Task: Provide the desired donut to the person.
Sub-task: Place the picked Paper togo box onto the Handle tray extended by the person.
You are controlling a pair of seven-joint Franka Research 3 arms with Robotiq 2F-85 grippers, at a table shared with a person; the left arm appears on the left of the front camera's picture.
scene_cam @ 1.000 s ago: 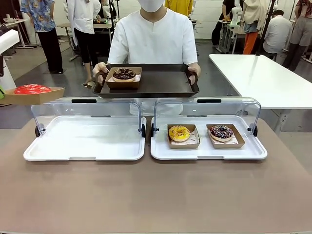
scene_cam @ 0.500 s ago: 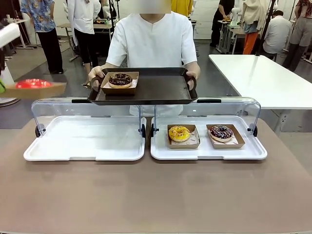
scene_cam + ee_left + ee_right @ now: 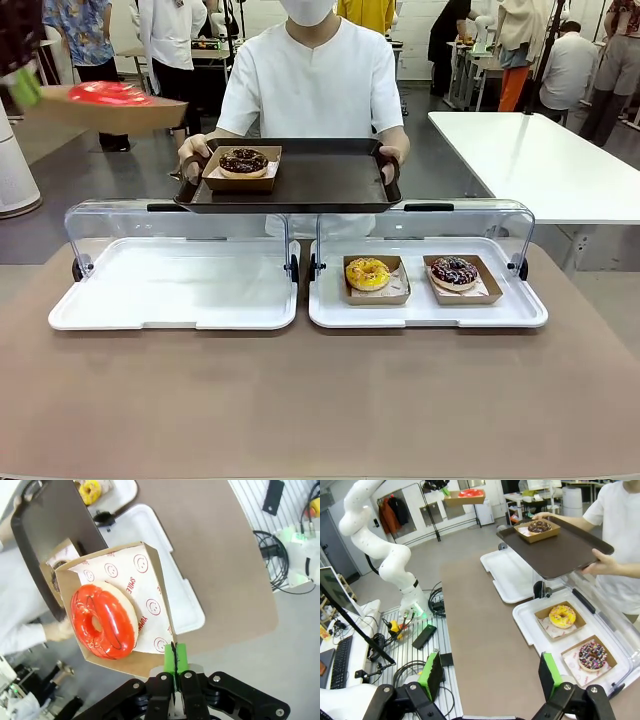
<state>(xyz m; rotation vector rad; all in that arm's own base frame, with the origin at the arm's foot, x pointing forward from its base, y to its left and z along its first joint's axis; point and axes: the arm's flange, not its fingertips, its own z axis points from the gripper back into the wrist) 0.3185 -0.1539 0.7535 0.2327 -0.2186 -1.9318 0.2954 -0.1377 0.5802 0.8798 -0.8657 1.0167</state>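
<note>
A red-glazed donut (image 3: 108,93) lies in a cardboard tray (image 3: 120,112) held high at the far left, level with the person's (image 3: 312,80) shoulder. My left gripper (image 3: 27,88) is shut on that tray's edge. In the left wrist view the green pads (image 3: 181,659) pinch the cardboard rim below the red donut (image 3: 102,621). The person holds a dark serving tray (image 3: 320,180) with both hands; a chocolate donut (image 3: 243,161) in its box rests on its left end. My right gripper (image 3: 490,676) stands open, above the table's near side.
Two white lidded trays stand on the brown table. The left one (image 3: 175,285) is bare; the right one (image 3: 425,310) holds a yellow donut (image 3: 367,273) and a sprinkled chocolate donut (image 3: 454,271). A white table (image 3: 540,160) stands at the right. Bystanders are behind.
My left gripper has carried the red donut's tray upward and rightward, toward the person's serving tray. The person has lowered the serving tray slightly and now holds it steady.
</note>
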